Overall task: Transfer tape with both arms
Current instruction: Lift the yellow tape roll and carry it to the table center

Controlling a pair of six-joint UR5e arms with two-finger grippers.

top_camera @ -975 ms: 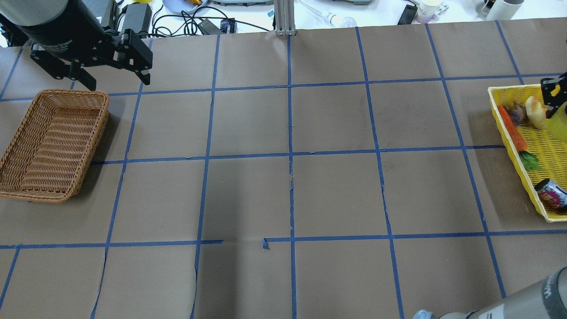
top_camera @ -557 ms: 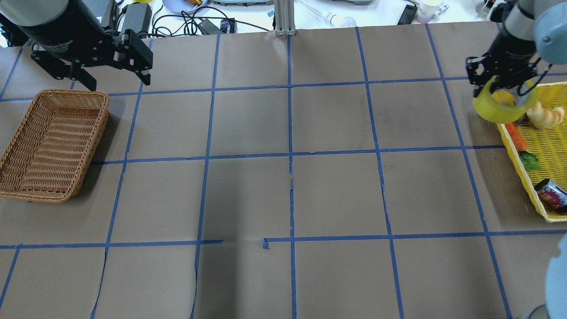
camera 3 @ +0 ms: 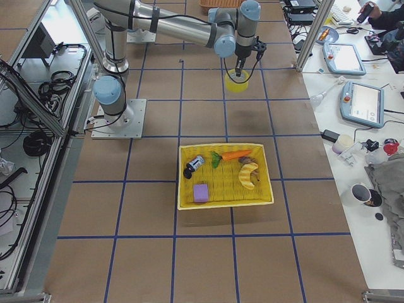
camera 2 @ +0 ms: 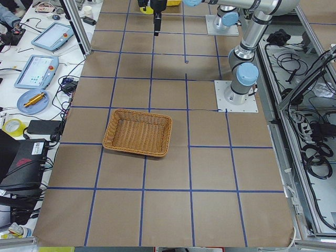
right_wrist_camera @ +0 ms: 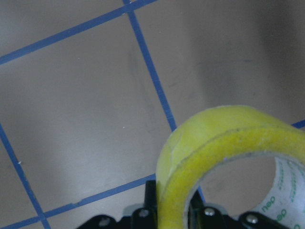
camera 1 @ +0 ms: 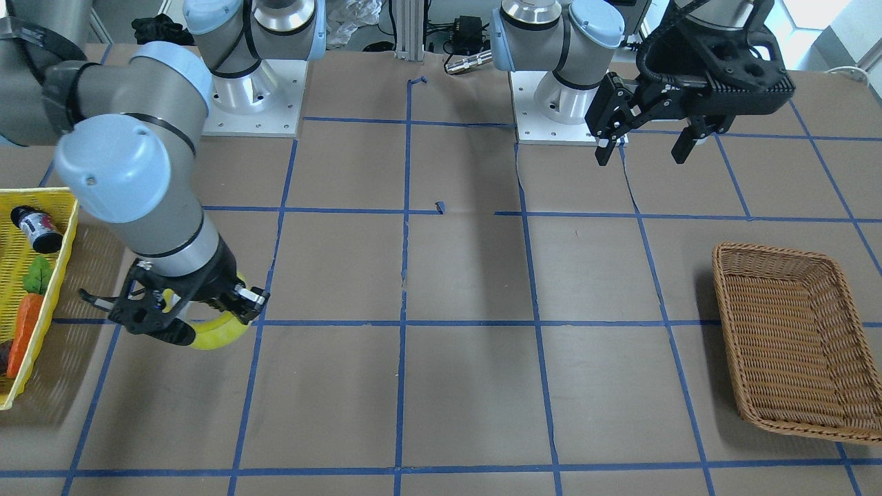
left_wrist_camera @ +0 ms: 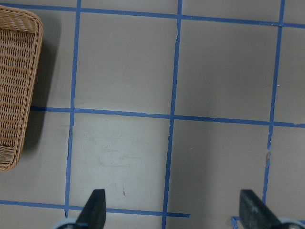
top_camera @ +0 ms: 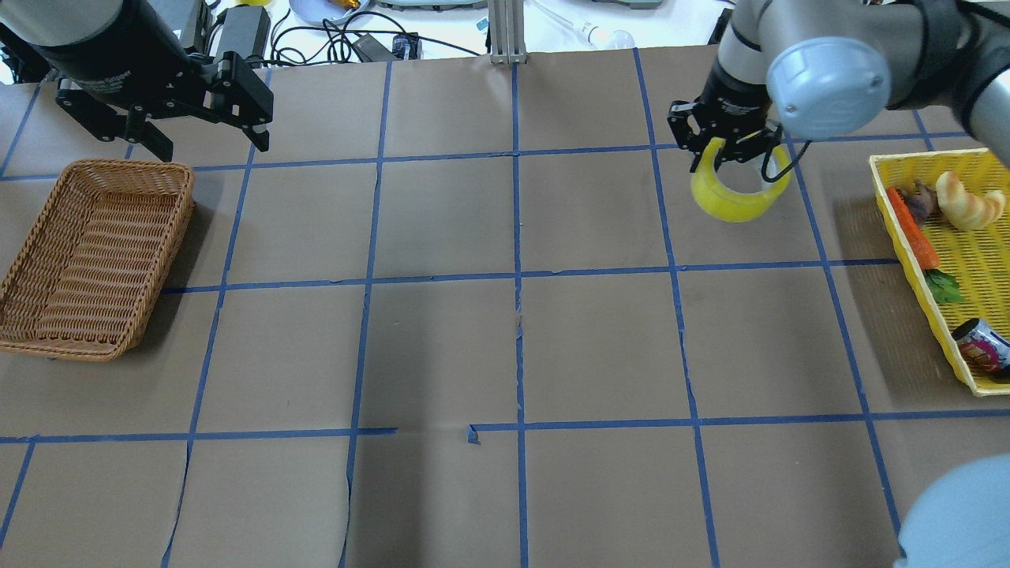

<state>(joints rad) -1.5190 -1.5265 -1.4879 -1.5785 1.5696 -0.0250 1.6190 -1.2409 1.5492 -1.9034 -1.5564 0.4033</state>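
The yellow tape hangs from my right gripper, which is shut on the roll's upper rim and holds it above the table, left of the yellow tray. It shows in the front view under the right gripper, in the right-side view, and large in the right wrist view. My left gripper is open and empty, hovering past the far end of the wicker basket. It also shows in the front view and the left wrist view.
The wicker basket at the table's left is empty. The yellow tray at the right edge holds a carrot, a bread piece and a can. Cables and clutter lie beyond the far edge.
My right gripper has lifted the tape out of the yellow tray and carried it left, over the table. The left arm has not moved.
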